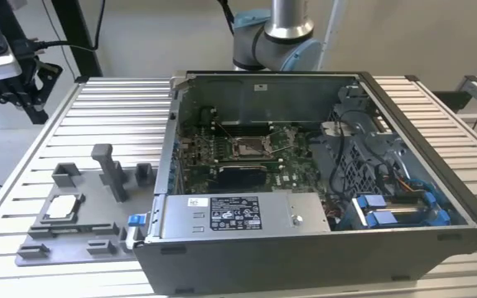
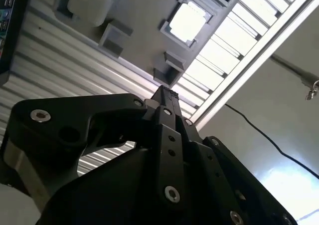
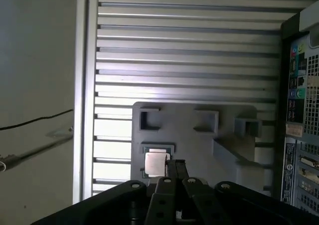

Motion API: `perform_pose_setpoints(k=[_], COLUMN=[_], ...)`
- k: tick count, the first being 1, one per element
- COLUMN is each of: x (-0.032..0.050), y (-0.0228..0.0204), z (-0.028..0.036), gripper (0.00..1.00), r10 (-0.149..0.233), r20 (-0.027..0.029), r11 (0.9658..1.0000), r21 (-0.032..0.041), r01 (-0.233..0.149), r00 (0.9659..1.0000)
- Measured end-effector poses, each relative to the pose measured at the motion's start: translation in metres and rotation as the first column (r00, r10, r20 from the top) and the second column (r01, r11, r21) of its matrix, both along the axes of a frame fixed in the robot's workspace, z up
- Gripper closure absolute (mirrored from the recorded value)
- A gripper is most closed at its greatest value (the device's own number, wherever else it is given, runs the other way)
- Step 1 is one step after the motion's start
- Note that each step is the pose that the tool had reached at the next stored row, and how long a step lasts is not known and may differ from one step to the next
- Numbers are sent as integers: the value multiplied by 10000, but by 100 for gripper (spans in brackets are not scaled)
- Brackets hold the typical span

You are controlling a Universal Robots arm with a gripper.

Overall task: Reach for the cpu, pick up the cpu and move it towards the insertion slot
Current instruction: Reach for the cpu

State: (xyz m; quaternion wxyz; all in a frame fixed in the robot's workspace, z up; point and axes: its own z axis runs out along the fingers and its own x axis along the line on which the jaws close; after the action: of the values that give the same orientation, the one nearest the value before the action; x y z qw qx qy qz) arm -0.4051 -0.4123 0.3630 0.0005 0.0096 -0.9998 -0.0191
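The hand [image 3: 175, 166] is closed and empty; if it descends without opening, it could knock the cpu askew.

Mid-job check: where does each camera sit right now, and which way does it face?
Exterior view: off the arm, high up, looking down on the open computer case, the insertion slot and the grey tray; the arm rises behind the case.
First wrist view: on the arm, looking down past the gripper onto the tray.
Second wrist view: on the arm, looking along the gripper's dark body toward the tray.
Shared: both wrist views show the gripper and the cpu lying in its tray pocket.
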Motion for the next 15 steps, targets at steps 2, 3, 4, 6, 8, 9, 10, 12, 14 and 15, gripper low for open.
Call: perform_pose_setpoints(k=[2, 3, 4, 6, 8, 9, 10, 12, 14, 15], x=[-33, -48, -59, -68, -69, -70, -70, -72, -72, -73], y=[-21, -25, -32, -53, -90, -104, -114, -123, -124, -124], z=[-8, -12, -15, -22, -29, -33, -36, -38, -38, -38], gripper=[100, 100, 100, 100, 100, 100, 100, 100, 100, 100], r10=[-1, -1, 1, 0, 0, 0, 0, -1, -2, -2], r20=[1, 2, 1, 1, 0, 2, 1, 1, 1, 1], r11=[10000, 10000, 10000, 10000, 10000, 10000, 10000, 10000, 10000, 10000], r21=[-1, 0, 0, 1, 0, 1, 0, 0, 0, 0], r01=[1, 1, -1, 0, 0, 0, 0, 1, 2, 2], r00=[10000, 10000, 10000, 10000, 10000, 10000, 10000, 10000, 10000, 10000])
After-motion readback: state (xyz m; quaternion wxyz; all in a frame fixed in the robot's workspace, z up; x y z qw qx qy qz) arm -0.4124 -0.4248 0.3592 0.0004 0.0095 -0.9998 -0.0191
